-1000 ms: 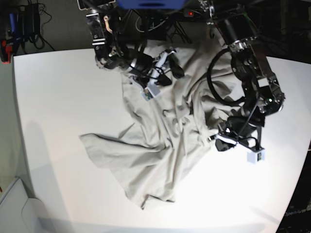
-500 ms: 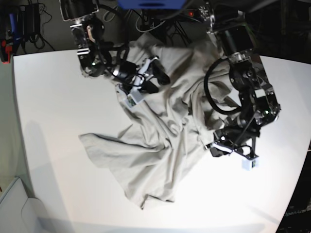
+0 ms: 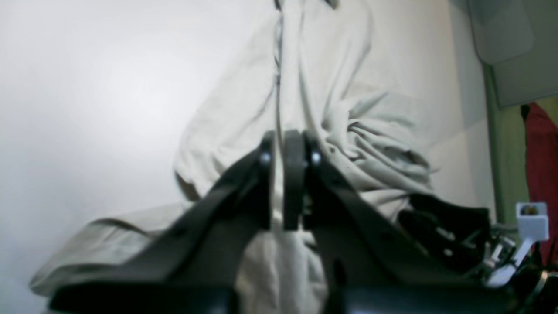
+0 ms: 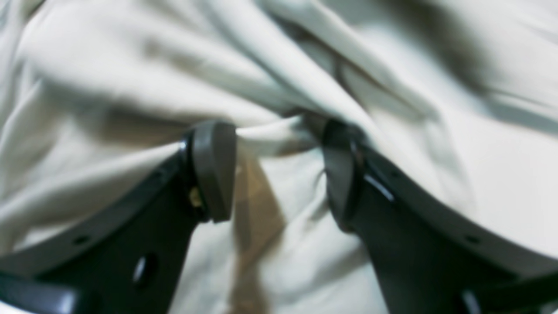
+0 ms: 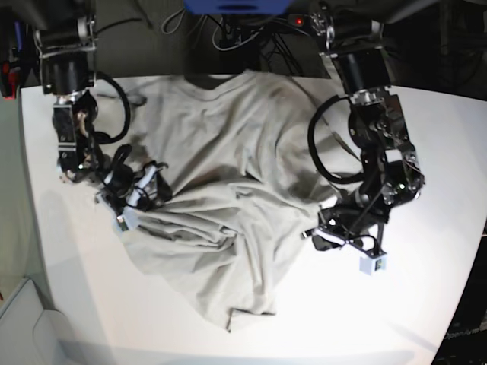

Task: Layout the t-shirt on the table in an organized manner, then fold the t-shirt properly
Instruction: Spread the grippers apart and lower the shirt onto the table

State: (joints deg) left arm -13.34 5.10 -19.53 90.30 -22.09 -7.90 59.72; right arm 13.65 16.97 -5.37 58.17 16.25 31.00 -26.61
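The pale grey-beige t-shirt (image 5: 228,175) lies wrinkled but spread across the back half of the white table (image 5: 76,289), one corner trailing toward the front edge. My left gripper (image 5: 329,228) is at the shirt's right edge. In the left wrist view this gripper (image 3: 282,139) is shut, with a thin fold of the t-shirt (image 3: 331,87) running up from between its fingers. My right gripper (image 5: 148,184) sits at the shirt's left edge. In the right wrist view its jaws (image 4: 274,152) stand wide apart, with a thick bunch of the t-shirt (image 4: 130,65) pressed between the pads.
Cables and dark gear (image 5: 243,30) crowd the table's far edge. A white camera block (image 5: 373,264) hangs from the left wrist. Bare tabletop (image 3: 87,87) lies to the left of the shirt in the left wrist view. A pale box (image 5: 23,319) sits off the front left corner.
My right gripper has swept left and toward the front, dragging the cloth with it, so the shirt's upper part has opened out wide. The left gripper has crept slightly left, still shut.
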